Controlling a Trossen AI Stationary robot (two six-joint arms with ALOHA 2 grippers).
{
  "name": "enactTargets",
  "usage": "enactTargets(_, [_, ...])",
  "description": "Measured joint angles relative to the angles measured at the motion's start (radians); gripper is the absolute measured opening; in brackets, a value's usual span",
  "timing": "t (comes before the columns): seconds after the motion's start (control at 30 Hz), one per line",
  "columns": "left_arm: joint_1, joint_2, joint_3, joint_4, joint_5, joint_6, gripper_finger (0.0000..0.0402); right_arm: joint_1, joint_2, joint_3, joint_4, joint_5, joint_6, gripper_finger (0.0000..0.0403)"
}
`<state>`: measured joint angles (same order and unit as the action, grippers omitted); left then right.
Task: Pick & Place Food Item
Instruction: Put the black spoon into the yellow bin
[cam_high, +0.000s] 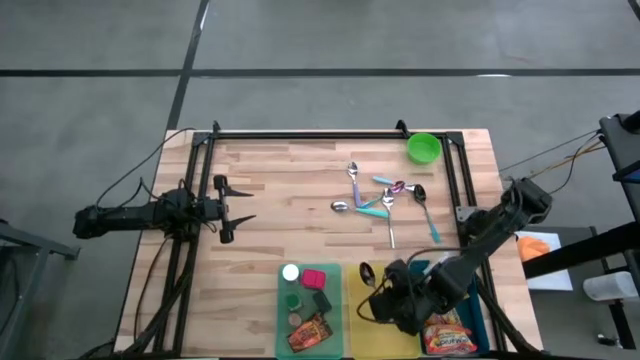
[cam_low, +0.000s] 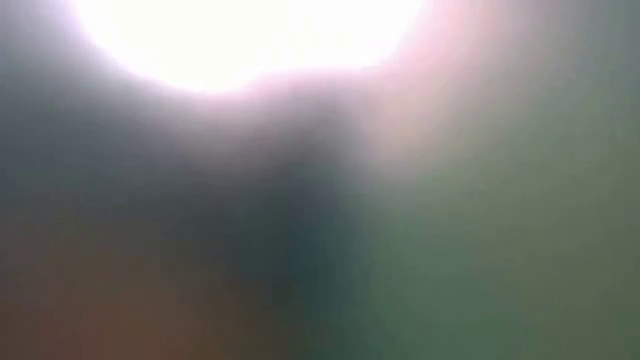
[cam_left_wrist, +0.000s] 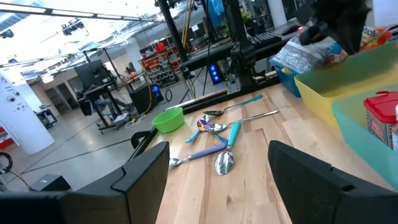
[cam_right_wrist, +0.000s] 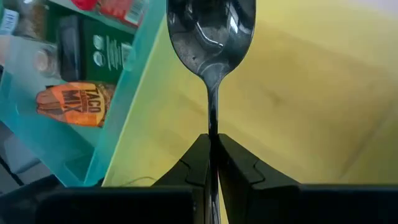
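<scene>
My right gripper (cam_high: 383, 293) hangs over the yellow bin (cam_high: 355, 325) at the table's near edge, shut on a metal spoon (cam_right_wrist: 211, 28). The spoon's bowl (cam_high: 366, 271) sticks out past the fingers toward the bin's far left corner. The green bin (cam_high: 283, 318) beside it holds food items: an orange taco mix packet (cam_high: 308, 332), a red tub (cam_high: 314, 278) and small jars. My left gripper (cam_high: 236, 208) waits open and level at the table's left, touching nothing. The low view shows only blur. My right gripper pinches the spoon's thin handle (cam_right_wrist: 212, 127) between its two fingers, a little below the bowl. The fingers lie along the handle and slant down toward the yellow bin. The spoon stands out past the fingertips, its hollow side toward the wrist camera, clear of the bin's floor.
Several loose spoons and blue-handled utensils (cam_high: 385, 200) lie on the table's far right part, with a green bowl (cam_high: 424, 148) at the far right corner. A blue bin (cam_high: 482, 318) holding a snack packet (cam_high: 448, 336) stands right of the yellow bin. Bare wood lies centre-left.
</scene>
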<state>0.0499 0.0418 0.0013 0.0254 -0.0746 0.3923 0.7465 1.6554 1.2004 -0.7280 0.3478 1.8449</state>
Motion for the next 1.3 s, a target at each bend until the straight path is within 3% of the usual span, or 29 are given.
enactTargets(0.37, [0.0, 0.0, 0.0, 0.0, 0.0, 0.0, 0.0275, 0.048, 0.123, 0.001, 0.02, -0.016, 0.157, 0.0018])
enactTargets(0.8, [0.0, 0.0, 0.0, 0.0, 0.0, -0.002, 0.0275, 0.036, 0.209, -0.003, 0.028, -0.046, 0.087, 0.0018])
enactTargets(1.03, [0.0, 0.0, 0.0, 0.0, 0.0, -0.002, 0.0275, -0.004, 0.245, -0.017, 0.029, -0.158, 0.06, 0.0018])
enactTargets(1.3, [0.0, -0.001, 0.0, 0.0, 0.0, 0.0, 0.0275, -0.011, 0.239, -0.02, 0.032, -0.163, 0.037, 0.0018])
